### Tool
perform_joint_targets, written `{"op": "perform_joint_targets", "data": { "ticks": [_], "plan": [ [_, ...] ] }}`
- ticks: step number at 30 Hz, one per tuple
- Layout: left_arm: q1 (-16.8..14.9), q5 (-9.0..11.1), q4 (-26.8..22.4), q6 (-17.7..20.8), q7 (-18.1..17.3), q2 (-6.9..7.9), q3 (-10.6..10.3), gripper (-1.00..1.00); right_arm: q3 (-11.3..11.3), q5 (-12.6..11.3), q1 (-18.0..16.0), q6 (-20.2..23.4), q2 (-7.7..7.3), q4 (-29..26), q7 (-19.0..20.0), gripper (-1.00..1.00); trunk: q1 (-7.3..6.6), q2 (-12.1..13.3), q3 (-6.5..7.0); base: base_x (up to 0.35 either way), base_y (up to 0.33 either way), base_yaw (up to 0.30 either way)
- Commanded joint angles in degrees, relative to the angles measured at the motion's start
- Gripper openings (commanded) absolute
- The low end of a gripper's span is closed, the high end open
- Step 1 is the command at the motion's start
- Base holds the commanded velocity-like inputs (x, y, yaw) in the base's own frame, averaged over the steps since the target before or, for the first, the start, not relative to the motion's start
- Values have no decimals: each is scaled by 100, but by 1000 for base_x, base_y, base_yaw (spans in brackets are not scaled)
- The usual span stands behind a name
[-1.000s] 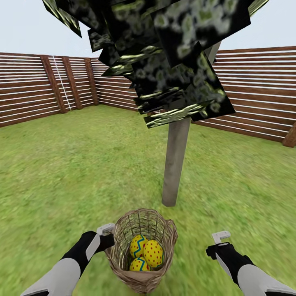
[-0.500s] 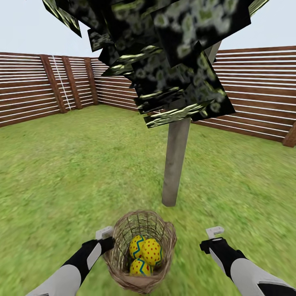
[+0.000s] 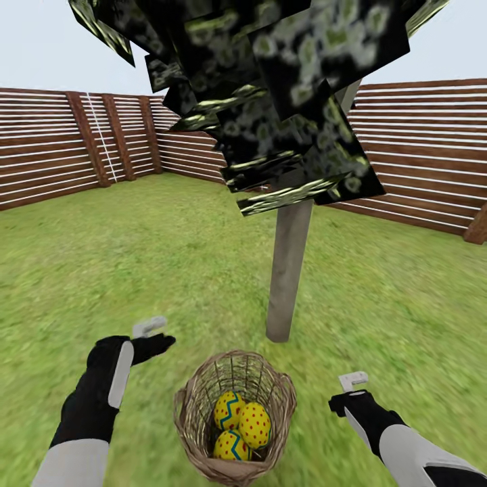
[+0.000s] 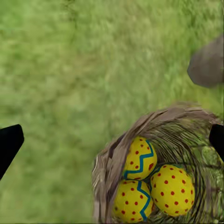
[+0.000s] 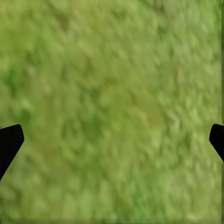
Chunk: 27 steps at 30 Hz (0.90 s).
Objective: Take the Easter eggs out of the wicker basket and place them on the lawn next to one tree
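Note:
The wicker basket [image 3: 203, 433] stands on the lawn [image 3: 135, 270] just in front of the tree [image 3: 289, 270], a short gap from the grey-brown trunk. Three Easter eggs lie inside it: one [image 3: 228, 410] at the back, one [image 3: 256, 425] on the right, one [image 3: 230, 447] in front. In the left wrist view the eggs [image 4: 140, 158] sit in the basket [image 4: 105, 165] below the camera, and the trunk [image 4: 207, 63] is beyond. My left gripper [image 3: 154, 336] hovers open, up and to the left of the basket. My right gripper [image 3: 348, 392] hangs open to its right, over bare grass [image 5: 112, 112].
The tree's dark blocky foliage [image 3: 270, 95] hangs low over the basket. A brown slatted fence [image 3: 419, 155] encloses the garden on the far sides. Open grass stretches left and right of the trunk.
My left gripper has come off the basket's left rim and moved up and to the left. The basket has shifted slightly. The right arm has barely moved.

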Motion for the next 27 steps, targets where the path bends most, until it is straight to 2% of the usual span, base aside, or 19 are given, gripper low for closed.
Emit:
{"op": "perform_joint_targets", "data": {
  "ticks": [1, 3, 4, 5, 6, 8, 9, 11, 12, 14, 16, 20, 21, 22, 23, 24, 25, 26, 27],
  "plan": [
    [35, 138, -571, 212, 41, -1, 167, 100, -37, 57, 0, 72, 1, -35, 32, 100, -23, 40, 13, 0, 0, 0],
    [57, 536, -760, 269, 39, 42, 464, 100, -31, 61, 0, 286, -15, -203, 170, 100, -67, 120, 49, 0, 0, 0],
    [62, 1080, -716, 267, 39, 155, 617, 100, -30, 62, 0, 759, -22, -491, 297, 100, -89, 160, 67, 0, 0, 0],
    [63, 1304, -704, 266, 38, 205, 645, 100, -28, 65, 0, 958, -24, -618, 393, 100, -89, 160, 67, 0, 0, 0],
    [64, 1923, -681, 231, 34, 407, 689, 100, -6, 98, 0, 1537, -28, -1080, 924, 100, -89, 160, 67, 0, 0, 0],
    [64, 2059, -666, 202, 26, 482, 701, 100, -16, 82, 0, 1807, -44, -1343, 1194, 100, -89, 160, 67, 0, 0, 0],
    [64, 2084, -654, 195, 24, 491, 701, 100, -21, 70, 0, 2095, -58, -1686, 1577, 100, -89, 160, 67, 0, 0, 0],
    [64, 2105, -644, 176, 15, 473, 701, 100, -17, 97, 0, 2675, -182, -2673, 3088, 100, -89, 160, 67, 0, 0, 0],
    [64, 2109, -647, 163, 14, 474, 702, 100, -13, 115, 6, 2826, -222, -2976, 3556, 100, -89, 160, 67, 0, 0, 0],
    [64, 2125, -652, 150, 8, 485, 709, 100, -7, 141, 35, 3090, -264, -3477, 4198, 100, -89, 160, 67, 0, 0, 0],
    [64, 2192, -655, 142, 5, 494, 717, 100, 3, 147, 53, 3392, -272, -3987, 4498, 100, -89, 160, 67, 0, 0, 0],
    [64, 2474, -650, 67, -4, 481, 705, 100, 36, 150, 96, 3913, -267, -5338, 4687, 100, -89, 160, 67, 0, 0, 0],
    [64, 2555, -647, 22, -5, 471, 700, 100, 163, 152, 134, 4087, -264, -5656, 4699, 100, -89, 160, 67, 0, 0, 0],
    [64, 2574, -647, 13, -5, 467, 699, 100, 245, 157, 151, 4137, -262, -5724, 4700, 100, -89, 160, 67, 0, 0, 0],
    [64, 2602, -648, -2, -5, 464, 698, 100, 479, 177, 182, 4213, -261, -5818, 4705, 100, -89, 160, 67, 0, 0, 0],
    [64, 2627, -652, -14, -5, 466, 697, 100, 940, 197, 215, 4284, -260, -5885, 4709, 100, -89, 160, 67, 0, 0, 0],
    [64, 2645, -656, -23, -6, 485, 701, 100, 1854, 214, 256, 4362, -249, -5937, 4690, 100, -89, 160, 66, 0, 0, 192],
    [64, 2649, -656, -25, -6, 491, 703, 100, 2131, 219, 264, 4377, -243, -5932, 4666, 100, -89, 160, 64, 0, 0, 238],
    [64, 2650, -656, -26, -6, 495, 705, 100, 2257, 223, 270, 4382, -232, -5898, 4637, 100, -89, 160, 61, 0, 0, 256]
  ]
}}
